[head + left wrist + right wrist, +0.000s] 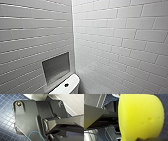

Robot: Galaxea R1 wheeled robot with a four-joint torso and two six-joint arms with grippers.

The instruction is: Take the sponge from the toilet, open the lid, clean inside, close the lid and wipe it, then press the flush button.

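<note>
We log one sponge (140, 117), clamped tight in the right gripper (144, 139) over blue floor tiles (165, 122), and farther out one toilet (73, 80) tank top with one flush button (66, 85) below one wall niche (55, 67).

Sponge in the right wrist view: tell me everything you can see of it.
The sponge is bright yellow foam, soft-looking, with a rounded outline and a few small pits in its surface. It sits very close to the camera, with the dark blue floor tiles behind it, so it is off the ground. A dark part of the right gripper overlaps one edge, so it looks gripped rather than resting on anything. No stains show on the visible face.
</note>
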